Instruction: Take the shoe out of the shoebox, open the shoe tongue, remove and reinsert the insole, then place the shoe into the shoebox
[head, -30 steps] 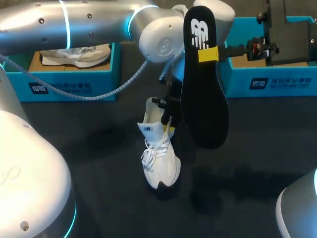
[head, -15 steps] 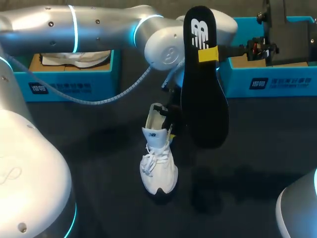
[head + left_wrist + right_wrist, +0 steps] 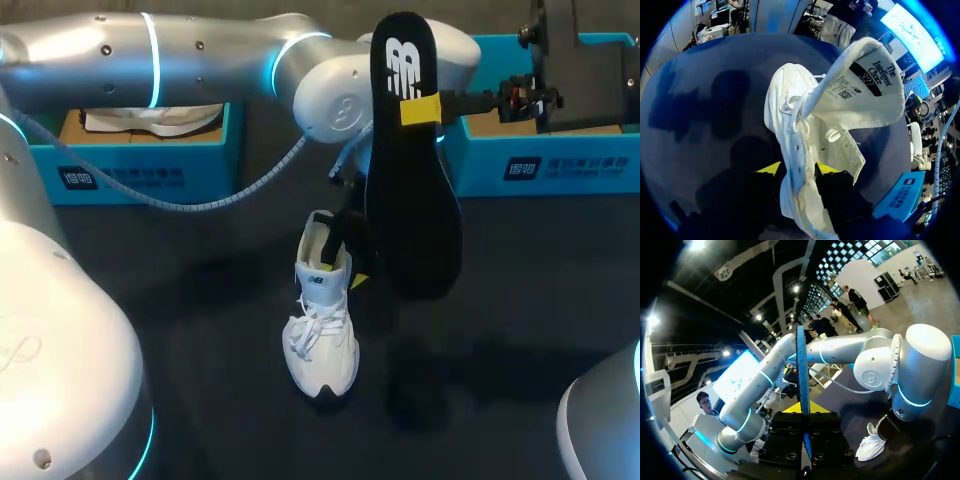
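White shoe (image 3: 790, 100) collar between left jaws; insole (image 3: 801, 370) between right jaws.

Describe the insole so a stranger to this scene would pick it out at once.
Look above the middle of the dark table. There the right gripper holds the insole on end in the air, close to the white shoe. It is the only long, flat, black oval, with a white logo near its upper end.

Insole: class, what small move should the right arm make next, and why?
Probably lower the insole toward the shoe: the right gripper holds it upright, outside the shoe, while the left gripper lets go of the shoe, its tongue open.
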You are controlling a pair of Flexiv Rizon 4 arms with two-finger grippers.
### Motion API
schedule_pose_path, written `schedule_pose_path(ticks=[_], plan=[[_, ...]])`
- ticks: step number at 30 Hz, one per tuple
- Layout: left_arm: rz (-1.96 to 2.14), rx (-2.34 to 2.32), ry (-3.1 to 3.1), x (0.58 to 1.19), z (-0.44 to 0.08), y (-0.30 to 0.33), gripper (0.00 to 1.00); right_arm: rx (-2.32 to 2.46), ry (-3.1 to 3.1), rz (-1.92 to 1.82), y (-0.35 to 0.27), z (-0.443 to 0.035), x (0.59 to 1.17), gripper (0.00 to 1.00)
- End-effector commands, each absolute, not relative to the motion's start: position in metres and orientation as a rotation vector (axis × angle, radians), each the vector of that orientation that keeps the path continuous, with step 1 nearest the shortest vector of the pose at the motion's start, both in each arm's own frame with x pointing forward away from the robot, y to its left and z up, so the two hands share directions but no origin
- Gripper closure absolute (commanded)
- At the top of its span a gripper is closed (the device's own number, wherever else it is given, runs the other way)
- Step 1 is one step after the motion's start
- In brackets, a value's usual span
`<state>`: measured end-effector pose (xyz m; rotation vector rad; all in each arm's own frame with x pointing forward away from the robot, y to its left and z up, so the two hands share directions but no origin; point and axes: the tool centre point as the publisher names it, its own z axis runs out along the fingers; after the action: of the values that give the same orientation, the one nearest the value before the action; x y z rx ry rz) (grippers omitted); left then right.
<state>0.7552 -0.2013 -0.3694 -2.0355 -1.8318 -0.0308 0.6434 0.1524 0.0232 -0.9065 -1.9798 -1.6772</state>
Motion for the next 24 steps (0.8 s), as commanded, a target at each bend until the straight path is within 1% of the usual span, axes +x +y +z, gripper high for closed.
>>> schedule_pose_path(ticks=[1, 13, 24], plan=[[0.01, -2.08, -1.859, 0.758, -0.349, -0.196, 0.0, -0.905, -1.98, -1.676, 0.155, 0.023, 0.645, 1.0], [0.106, -2.149, -2.011, 0.793, -0.299, -0.201, 0.0, -0.905, -1.98, -1.676, 0.155, 0.023, 0.645, 1.0], [0.18, -2.234, -2.151, 0.826, -0.246, -0.184, 0.0, -0.905, -1.98, -1.676, 0.155, 0.023, 0.645, 1.0]])
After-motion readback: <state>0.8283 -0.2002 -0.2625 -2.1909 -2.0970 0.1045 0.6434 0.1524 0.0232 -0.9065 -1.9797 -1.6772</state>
